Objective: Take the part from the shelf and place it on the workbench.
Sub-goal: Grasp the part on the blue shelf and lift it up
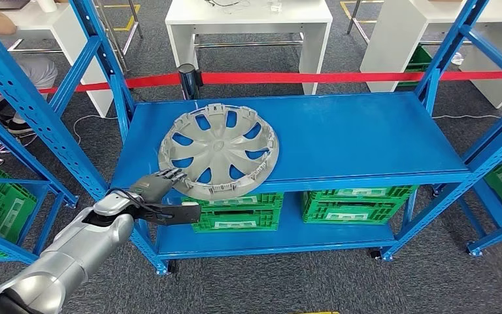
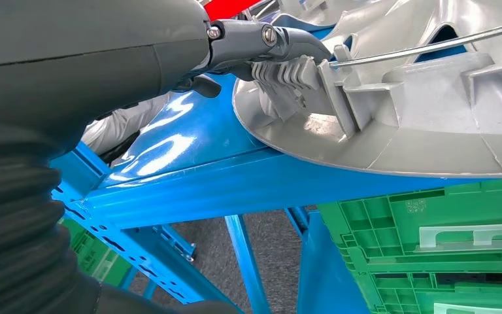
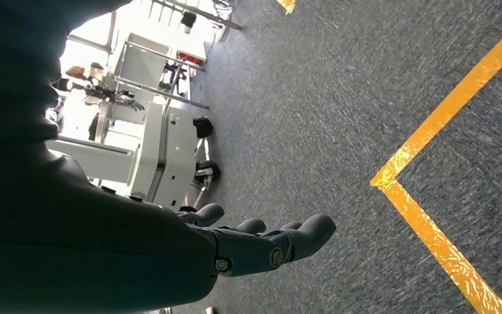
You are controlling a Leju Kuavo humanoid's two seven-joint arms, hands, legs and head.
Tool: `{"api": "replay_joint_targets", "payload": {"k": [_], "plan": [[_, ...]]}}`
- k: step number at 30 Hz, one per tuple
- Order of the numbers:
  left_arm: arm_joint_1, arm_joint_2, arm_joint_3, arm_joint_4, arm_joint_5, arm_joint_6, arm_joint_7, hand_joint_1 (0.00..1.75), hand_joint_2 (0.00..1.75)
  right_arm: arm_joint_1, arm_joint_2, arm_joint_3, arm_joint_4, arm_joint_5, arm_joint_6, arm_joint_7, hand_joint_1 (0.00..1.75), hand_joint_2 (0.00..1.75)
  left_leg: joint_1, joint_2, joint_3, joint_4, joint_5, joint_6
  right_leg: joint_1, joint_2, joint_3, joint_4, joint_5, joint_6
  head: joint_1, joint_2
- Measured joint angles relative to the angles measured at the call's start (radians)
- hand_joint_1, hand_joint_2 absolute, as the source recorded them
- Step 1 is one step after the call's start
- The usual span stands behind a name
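At the far left of the head view a person (image 1: 13,69) is sitting beside a white table (image 1: 46,19), partly behind the blue shelf uprights. Moving right, the robot's left arm (image 1: 72,258) is reaching up from below, and its left hand (image 1: 159,186) is meeting the near-left rim of the grey wheel cover (image 1: 219,151). In the left wrist view the fingers (image 2: 281,39) are lying over the rim's upper side, touching its ribbed clips, while the thumb is hidden, so whether the hand is clamping the rim cannot be told. The wheel cover is lying inner side up on the left part of the blue shelf deck (image 1: 366,140), its near edge jutting slightly past the deck's front lip. Below the deck, green plastic crates (image 1: 356,203) are sitting side by side on the lower level. Behind the shelf a red barrier tape (image 1: 340,77) is stretching across, with white workbenches (image 1: 248,26) beyond it. In the right wrist view the right hand (image 3: 261,242) is hanging over grey carpet marked with yellow floor tape (image 3: 444,131), its fingers extended, slightly apart and holding nothing.
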Motion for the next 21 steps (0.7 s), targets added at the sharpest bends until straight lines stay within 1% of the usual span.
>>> {"api": "replay_joint_targets", "payload": {"k": [4,10,16,21], "plan": [[0.000,-0.005,-0.002,0.004,0.000,-0.001,0.006,0.00,1.75,0.000,0.001,0.000,0.000,0.004,0.000,0.005,0.00,1.75,0.000,-0.001,0.001,0.000,0.000,0.000,0.000,0.000,0.001,0.000,0.000,0.000,0.000,0.000],[-0.001,-0.018,-0.005,0.006,0.010,-0.006,0.062,0.00,1.75,-0.002,0.001,0.000,0.000,0.013,0.000,0.006,0.00,1.75,0.000,-0.002,0.004,0.000,-0.001,0.000,0.000,-0.002,0.004,0.000,-0.002,0.000,0.000,0.000],[-0.008,-0.050,-0.005,0.010,0.017,-0.002,0.102,0.00,1.75,-0.004,0.004,0.000,0.000,0.014,0.000,0.007,0.00,1.75,0.000,-0.002,0.005,0.000,-0.002,0.001,-0.001,-0.002,0.005,0.000,-0.002,0.000,0.000,0.000],[-0.011,-0.068,-0.005,0.017,0.022,0.002,0.110,0.00,1.75,-0.003,0.008,0.000,0.000,0.015,0.000,0.010,0.00,1.75,-0.001,-0.003,0.005,0.000,-0.002,0.001,-0.001,-0.002,0.006,0.000,-0.002,0.001,0.000,0.000]]}}
